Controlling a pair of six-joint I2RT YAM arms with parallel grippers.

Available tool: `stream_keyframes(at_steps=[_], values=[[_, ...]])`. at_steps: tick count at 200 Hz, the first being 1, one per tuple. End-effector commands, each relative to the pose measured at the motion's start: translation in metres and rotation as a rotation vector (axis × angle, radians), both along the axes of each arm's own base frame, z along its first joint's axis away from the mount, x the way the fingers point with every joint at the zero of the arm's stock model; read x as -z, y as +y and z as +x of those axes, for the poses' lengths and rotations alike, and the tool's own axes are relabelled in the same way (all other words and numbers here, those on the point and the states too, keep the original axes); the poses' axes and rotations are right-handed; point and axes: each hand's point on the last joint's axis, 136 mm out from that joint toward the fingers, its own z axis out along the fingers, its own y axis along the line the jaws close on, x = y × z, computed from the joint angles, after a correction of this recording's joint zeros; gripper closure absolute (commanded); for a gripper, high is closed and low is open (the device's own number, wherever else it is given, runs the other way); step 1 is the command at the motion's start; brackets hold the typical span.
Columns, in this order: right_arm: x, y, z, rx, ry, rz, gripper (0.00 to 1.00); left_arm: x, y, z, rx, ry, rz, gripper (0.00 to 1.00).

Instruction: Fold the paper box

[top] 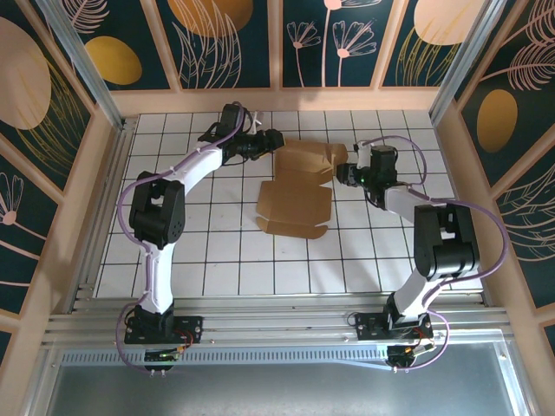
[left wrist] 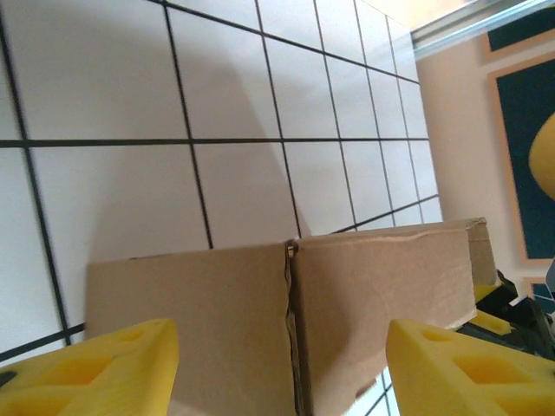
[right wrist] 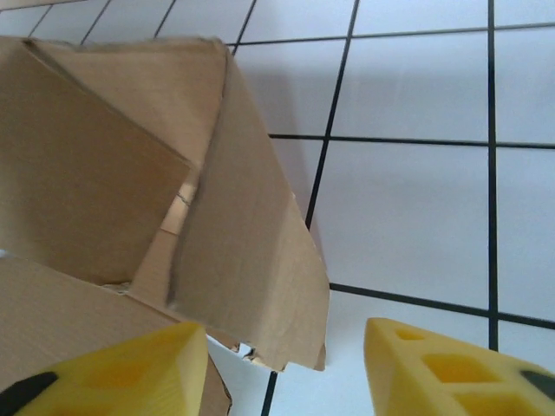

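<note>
— How does the left arm [top: 158, 217] sit?
— It rises toward 12, bends, and the forearm runs toward 2. The left gripper [top: 274, 139] points to 3, its yellow fingers [left wrist: 95, 368] spread apart.
— And the right arm [top: 442, 244]?
— Up toward 12, forearm toward 10. The right gripper [top: 345, 173] faces 9, jaws parted too.

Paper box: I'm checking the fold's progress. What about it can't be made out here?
Top view: paper box, slots and tabs too small to tell.
Left wrist view: its lower part is cut off by the bottom edge and hidden behind the yellow fingers.
Right wrist view: the left and bottom edges cut it off; shadow hides the inside between the flaps.
</note>
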Motion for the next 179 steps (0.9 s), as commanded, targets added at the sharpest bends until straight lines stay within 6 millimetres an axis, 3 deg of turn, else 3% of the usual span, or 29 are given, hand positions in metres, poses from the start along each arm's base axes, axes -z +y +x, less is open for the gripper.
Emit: stream_keyframes(at_steps=[1, 17, 32, 61, 91, 94, 118, 151, 179], values=[[-0.020, 0.006, 0.017, -0.012, -0.090, -0.006, 0.55, -0.068, 0.026, -0.015, -0.064, -0.183, 0.085, 0.35], [-0.017, 0.009, 0.020, -0.006, -0.075, -0.017, 0.60, -0.076, 0.038, -0.032, -0.109, -0.238, 0.152, 0.36], [-0.015, 0.007, 0.022, 0.025, -0.065, -0.023, 0.68, -0.075, 0.034, -0.055, -0.113, -0.283, 0.197, 0.39], [-0.016, 0.008, 0.021, 0.050, -0.068, -0.048, 0.79, -0.062, -0.009, -0.105, -0.033, -0.330, 0.131, 0.52], [-0.016, 0.008, 0.020, 0.070, -0.064, -0.096, 0.85, -0.044, -0.069, -0.134, 0.069, -0.349, 0.044, 0.67], [-0.016, 0.008, 0.020, 0.073, -0.063, -0.101, 0.86, -0.029, -0.077, -0.135, 0.083, -0.338, 0.063, 0.68], [-0.019, 0.010, 0.020, 0.087, -0.048, -0.117, 0.89, 0.007, -0.113, -0.143, 0.130, -0.365, 0.114, 0.78], [-0.024, 0.015, 0.019, 0.095, -0.038, -0.115, 0.90, 0.056, -0.122, -0.128, 0.109, -0.326, 0.170, 0.83], [-0.026, 0.017, 0.019, 0.099, -0.027, -0.109, 0.90, 0.091, -0.130, -0.135, 0.169, -0.265, 0.190, 0.85]])
